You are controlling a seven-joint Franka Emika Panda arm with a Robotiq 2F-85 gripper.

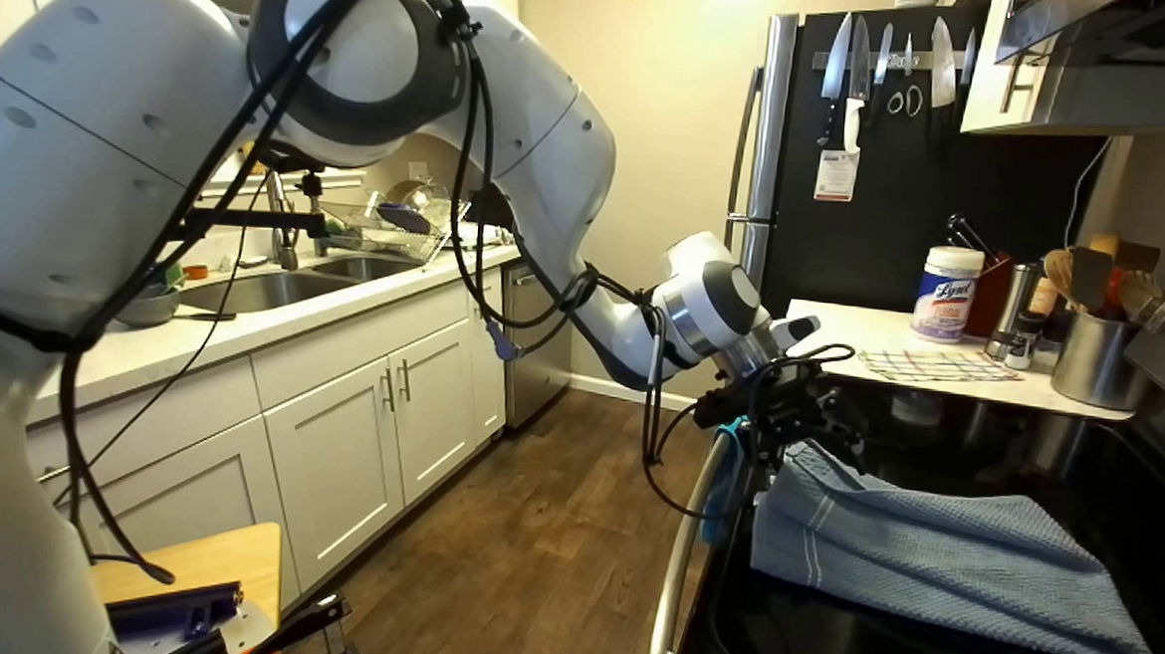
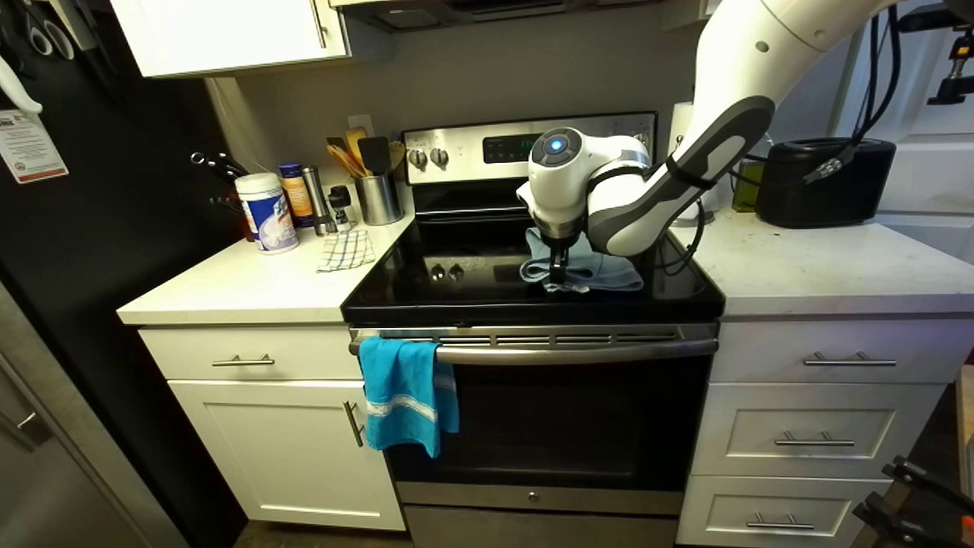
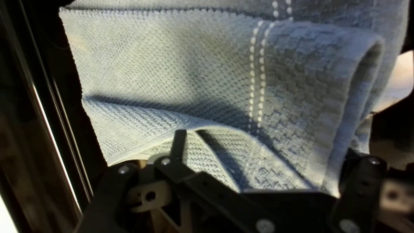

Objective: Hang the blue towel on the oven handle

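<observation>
The blue towel, a folded grey-blue cloth with white stitch lines, lies on the black stovetop in both exterior views [image 1: 949, 561] [image 2: 609, 272] and fills the wrist view [image 3: 168, 64]. My gripper [image 1: 836, 440] is at the towel's near-handle end, pointing down at it [image 2: 558, 272]. In the wrist view the gripper's fingers [image 3: 265, 152] are spread wide, with raised folds of the towel between them; the right fingertip is partly hidden at the towel's edge. The oven handle [image 2: 578, 353] runs across the oven front, and also shows in an exterior view [image 1: 670, 591].
A bright turquoise towel [image 2: 403, 392] hangs over the left end of the oven handle. A wipes tub [image 1: 946, 294], a utensil holder [image 1: 1101, 359] and a checked cloth [image 2: 346, 251] stand or lie on the adjoining counter. A black toaster [image 2: 825, 183] stands on the opposite counter.
</observation>
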